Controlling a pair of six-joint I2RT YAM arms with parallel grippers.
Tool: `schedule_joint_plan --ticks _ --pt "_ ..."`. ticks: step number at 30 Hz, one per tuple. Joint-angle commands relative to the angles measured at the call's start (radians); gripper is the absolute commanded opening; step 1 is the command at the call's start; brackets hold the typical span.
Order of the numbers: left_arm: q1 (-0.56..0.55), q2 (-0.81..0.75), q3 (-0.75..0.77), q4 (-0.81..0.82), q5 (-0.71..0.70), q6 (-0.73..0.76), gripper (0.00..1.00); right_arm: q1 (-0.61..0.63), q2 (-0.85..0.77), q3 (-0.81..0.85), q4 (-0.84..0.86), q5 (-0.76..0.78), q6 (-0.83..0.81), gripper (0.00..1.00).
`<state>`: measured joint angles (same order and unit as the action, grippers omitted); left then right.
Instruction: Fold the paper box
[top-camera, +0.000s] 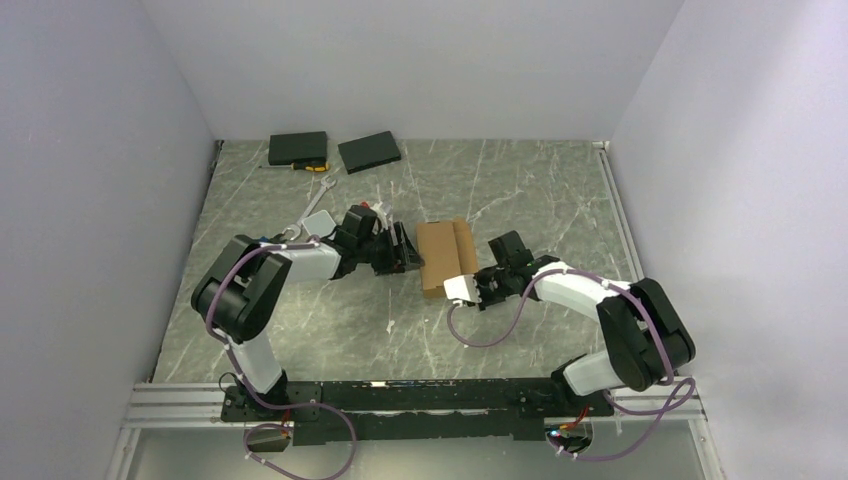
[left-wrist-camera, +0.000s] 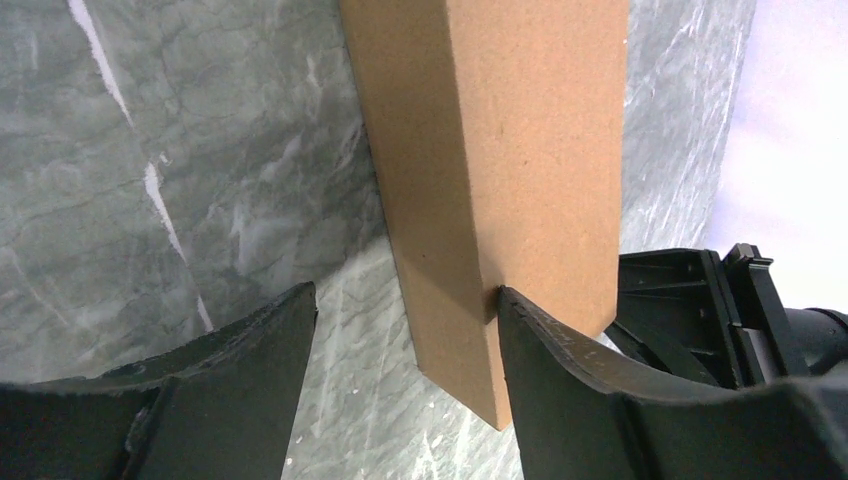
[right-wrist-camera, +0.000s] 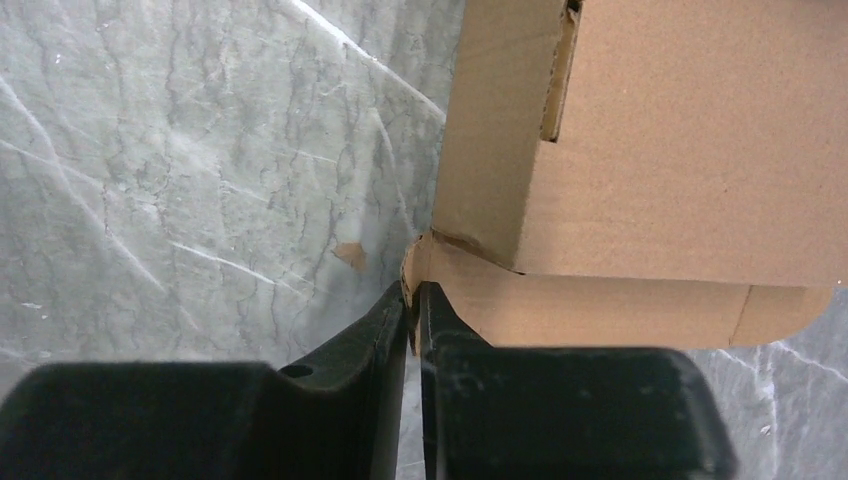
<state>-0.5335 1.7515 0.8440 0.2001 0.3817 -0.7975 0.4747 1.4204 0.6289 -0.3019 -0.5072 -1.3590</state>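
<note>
The paper box (top-camera: 445, 258) is a small brown cardboard carton standing on the marble table in the middle. My left gripper (top-camera: 405, 255) is at its left side. In the left wrist view this gripper (left-wrist-camera: 405, 295) is open: the box's (left-wrist-camera: 500, 150) near corner lies between the jaws, and the right fingertip (left-wrist-camera: 515, 310) touches its top edge. My right gripper (top-camera: 478, 285) is at the box's near right corner. In the right wrist view it (right-wrist-camera: 413, 290) is shut on a thin cardboard flap (right-wrist-camera: 600, 310) sticking out under the box (right-wrist-camera: 690, 140).
Two black flat slabs (top-camera: 298, 149) (top-camera: 369, 151) lie at the back of the table, with a small yellow item (top-camera: 318, 168) beside them. A white tool (top-camera: 318, 212) lies behind the left arm. Walls close in on the left, back and right.
</note>
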Motion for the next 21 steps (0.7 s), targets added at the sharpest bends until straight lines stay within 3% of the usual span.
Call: schedule_joint_plan --ticks 1,10,21 --pt "-0.002 0.015 0.041 -0.007 0.017 0.031 0.69 0.002 0.021 0.047 -0.003 -0.026 0.063 0.11" --pt "-0.001 0.044 0.069 -0.037 0.032 0.048 0.65 -0.005 0.066 0.105 -0.048 -0.047 0.139 0.0" --pt "-0.002 0.072 0.099 -0.092 0.025 0.074 0.64 -0.029 0.116 0.174 -0.129 -0.076 0.191 0.0"
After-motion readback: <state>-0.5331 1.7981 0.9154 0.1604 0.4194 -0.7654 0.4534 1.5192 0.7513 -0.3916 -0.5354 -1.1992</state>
